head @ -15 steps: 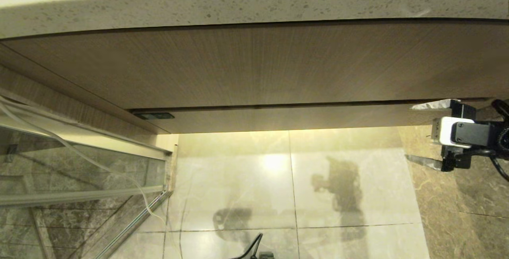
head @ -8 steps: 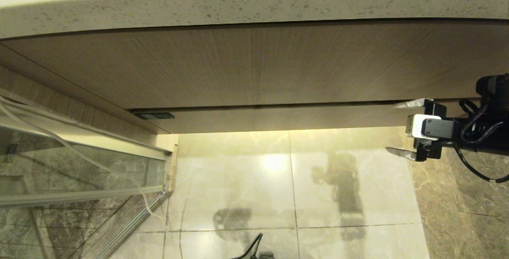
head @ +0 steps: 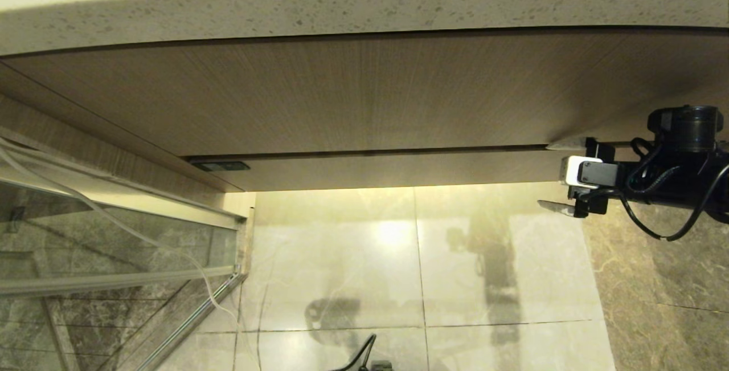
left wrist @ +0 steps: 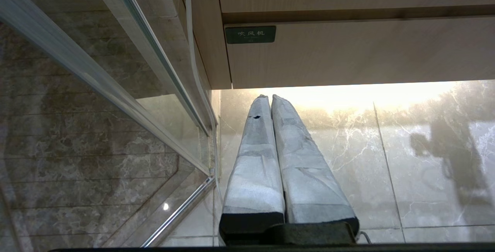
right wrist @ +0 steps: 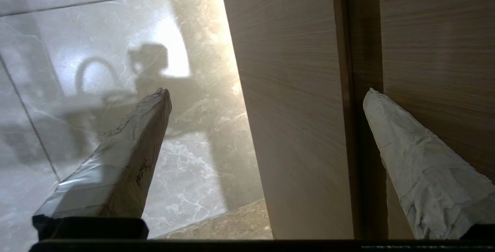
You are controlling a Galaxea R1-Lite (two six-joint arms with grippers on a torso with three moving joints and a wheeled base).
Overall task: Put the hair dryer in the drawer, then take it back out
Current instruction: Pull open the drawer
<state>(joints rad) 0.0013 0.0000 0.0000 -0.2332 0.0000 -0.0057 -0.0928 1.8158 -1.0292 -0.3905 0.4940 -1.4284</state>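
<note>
A glass partition (head: 108,245) stands at the left, above the pale floor tiles (head: 398,268). Beside it the left gripper (left wrist: 267,98) hangs clenched, its 2 fingers pressed together, below a small dark label (left wrist: 250,34). The drawer (head: 387,170) sits closed under the taller wood-grain panel (head: 364,92) and the speckled worktop (head: 364,6). At the drawer's right end the right gripper (head: 555,176) is spread wide and empty, straddling the drawer front. The hair dryer cannot be seen.

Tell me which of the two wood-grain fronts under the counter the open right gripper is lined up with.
The narrow lower front, the drawer, closed. The right gripper straddles its right end with open fingers; the taller panel lies above it, under the counter.
</note>
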